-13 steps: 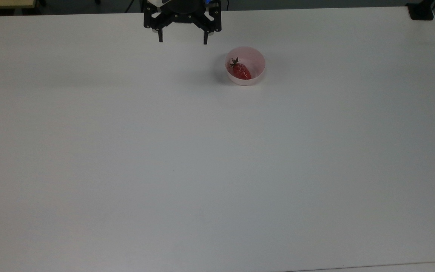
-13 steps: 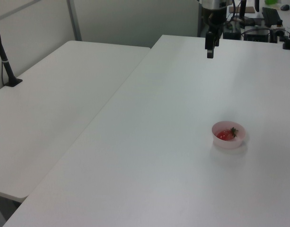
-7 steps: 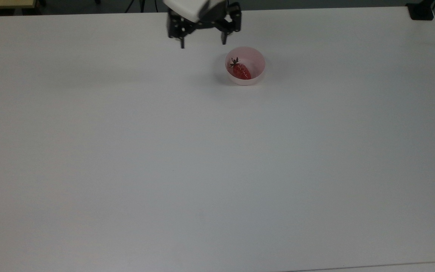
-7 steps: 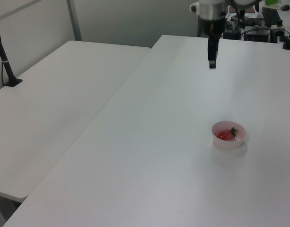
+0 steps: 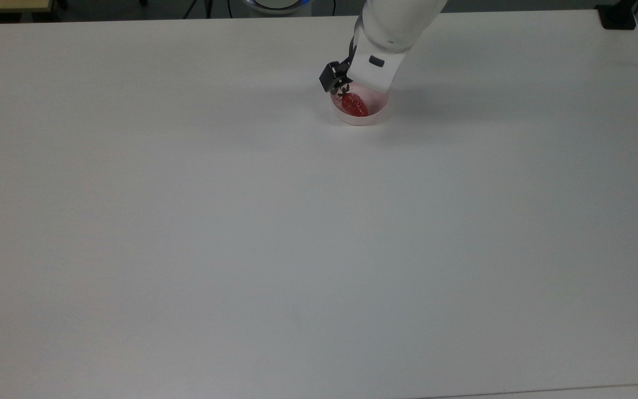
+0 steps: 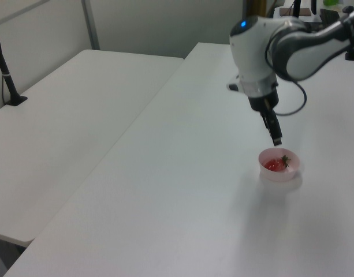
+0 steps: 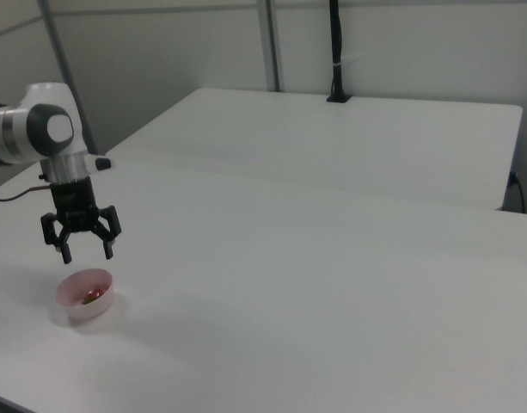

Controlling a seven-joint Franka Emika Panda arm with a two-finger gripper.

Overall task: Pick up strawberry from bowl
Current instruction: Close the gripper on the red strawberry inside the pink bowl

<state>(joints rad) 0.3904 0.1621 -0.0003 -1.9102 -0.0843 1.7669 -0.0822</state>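
Note:
The pale pink bowl point(image 5: 359, 121) stands near the far edge of the white table, with the red strawberry point(image 5: 354, 103) lying inside, its green top toward the top view's left. My arm's white wrist covers the bowl's far side in the top view. In the right view my gripper point(image 7: 88, 255) hangs open a short way above the bowl point(image 7: 78, 310), fingers spread wider than the strawberry point(image 7: 93, 296) and holding nothing. The left view shows the gripper point(image 6: 276, 138) edge-on just above the far rim of the bowl point(image 6: 278, 176), with the strawberry point(image 6: 274, 165) inside.
A second white table point(image 6: 78, 115) adjoins the table point(image 5: 297, 249) along a seam. A black post point(image 6: 3, 63) is clamped to the second table's edge, and a black clamp point(image 5: 618, 16) sits at the top view's upper right corner.
The arm has swung from the table's far edge toward the bowl and come lower. The gripper now hovers over the bowl. Strawberry and bowl have not moved.

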